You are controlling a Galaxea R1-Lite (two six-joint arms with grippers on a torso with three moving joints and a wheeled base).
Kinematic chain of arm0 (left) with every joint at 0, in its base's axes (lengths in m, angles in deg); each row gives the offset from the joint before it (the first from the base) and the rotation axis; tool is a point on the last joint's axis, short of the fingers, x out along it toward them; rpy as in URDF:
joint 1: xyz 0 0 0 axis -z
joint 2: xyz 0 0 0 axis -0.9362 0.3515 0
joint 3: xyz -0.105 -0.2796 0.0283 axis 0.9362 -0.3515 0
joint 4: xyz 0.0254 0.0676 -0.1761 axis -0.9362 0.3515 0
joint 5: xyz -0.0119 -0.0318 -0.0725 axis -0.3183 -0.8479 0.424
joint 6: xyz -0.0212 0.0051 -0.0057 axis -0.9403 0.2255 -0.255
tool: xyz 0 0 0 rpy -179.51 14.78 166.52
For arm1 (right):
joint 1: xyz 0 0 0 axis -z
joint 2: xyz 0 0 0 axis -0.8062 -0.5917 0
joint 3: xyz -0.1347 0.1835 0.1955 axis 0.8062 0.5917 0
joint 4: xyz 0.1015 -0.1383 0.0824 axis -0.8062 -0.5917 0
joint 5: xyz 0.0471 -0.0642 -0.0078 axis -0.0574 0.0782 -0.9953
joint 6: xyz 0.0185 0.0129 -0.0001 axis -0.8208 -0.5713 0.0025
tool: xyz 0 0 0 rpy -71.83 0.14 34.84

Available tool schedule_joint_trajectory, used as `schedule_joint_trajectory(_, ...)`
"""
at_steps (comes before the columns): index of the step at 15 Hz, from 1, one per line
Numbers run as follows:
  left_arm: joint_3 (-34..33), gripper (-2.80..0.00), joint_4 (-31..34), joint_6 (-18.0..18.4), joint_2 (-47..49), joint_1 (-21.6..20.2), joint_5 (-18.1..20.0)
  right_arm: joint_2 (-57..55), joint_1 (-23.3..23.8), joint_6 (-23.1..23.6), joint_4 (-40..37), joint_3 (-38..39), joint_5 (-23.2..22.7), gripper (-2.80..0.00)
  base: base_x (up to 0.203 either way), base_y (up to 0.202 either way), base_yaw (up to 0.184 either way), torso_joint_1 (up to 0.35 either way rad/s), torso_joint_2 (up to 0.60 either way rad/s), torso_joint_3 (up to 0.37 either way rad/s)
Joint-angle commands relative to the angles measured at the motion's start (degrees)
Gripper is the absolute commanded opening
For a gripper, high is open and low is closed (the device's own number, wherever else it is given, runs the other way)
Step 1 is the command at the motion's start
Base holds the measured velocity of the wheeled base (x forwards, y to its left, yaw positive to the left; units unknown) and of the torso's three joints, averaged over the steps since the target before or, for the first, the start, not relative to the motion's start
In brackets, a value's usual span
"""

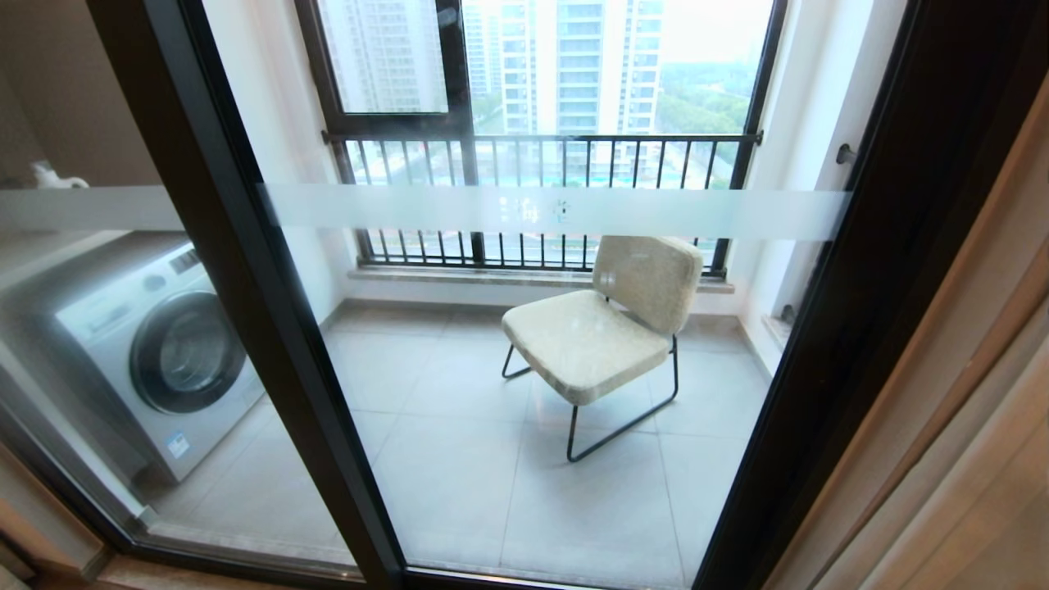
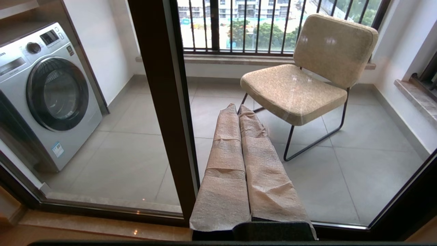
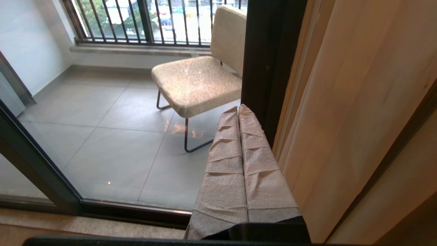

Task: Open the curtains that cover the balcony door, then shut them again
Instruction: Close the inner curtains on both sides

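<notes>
Curtains' place: beige-grey pleated fabric curtains (image 1: 959, 426) gathered along the right edge of the head view, beside the door frame.
Curtains' axis: long folds upright, leaning with the frame's slant; cream fold in front, darker brown seams between.
Balcony door (image 1: 270, 311): tall glass panels in thick black frames, uncovered; frosted horizontal strip (image 1: 557, 211) across mid-height with faint characters.
Behind the glass: cream upholstered chair on thin black metal legs (image 1: 606, 328) at centre; silver front-loading washing machine (image 1: 156, 352) at left; black-barred railing window (image 1: 541, 147) at top.
Left gripper (image 2: 238, 106): paper-wrapped fingers (image 2: 225, 164) pressed together, empty, pointing at the glass right of the door's centre post.
Right gripper (image 3: 238, 107): wrapped fingers (image 3: 259, 171) together, empty, just beside the curtains.
</notes>
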Motion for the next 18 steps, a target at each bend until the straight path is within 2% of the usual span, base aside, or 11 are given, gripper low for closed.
schedule_joint_trajectory(1,-0.01,-2.8,-0.07,0.01,-0.02,0.0,0.0,-4.87,0.43,-0.1,0.37,-3.51,0.06,-2.8,0.0,0.0,0.0,0.0,0.0,0.0)
schedule_joint_trajectory(4,-0.01,-2.8,-0.07,0.01,-0.02,0.0,-0.05,-10.78,3.49,-0.12,1.01,-8.72,0.0,-2.8,0.0,0.0,0.0,0.0,0.0,0.0)
schedule_joint_trajectory(8,-0.01,-2.8,-0.07,0.01,-0.02,0.0,-0.01,-19.2,15.8,-0.15,2.09,-15.44,-0.3,-2.8,0.0,0.0,0.0,0.0,0.0,0.0)
schedule_joint_trajectory(13,-0.01,-2.8,-0.07,0.01,-0.02,0.0,0.0,-27.65,22.83,-0.12,2.31,-24.85,-0.34,-2.8,0.0,0.0,0.0,0.0,0.0,0.0)
schedule_joint_trajectory(14,-0.01,-2.8,-0.07,0.01,-0.02,0.0,0.0,-28.74,24.42,-0.15,2.3,-26.27,-0.37,0.0,0.0,0.0,0.0,0.0,0.0,0.0)
schedule_joint_trajectory(18,-0.01,-2.8,-0.07,0.01,-0.02,0.0,0.0,-32.26,28.91,-0.21,2.61,-30.32,-0.39,0.0,0.0,0.0,0.0,0.0,0.0,0.0)
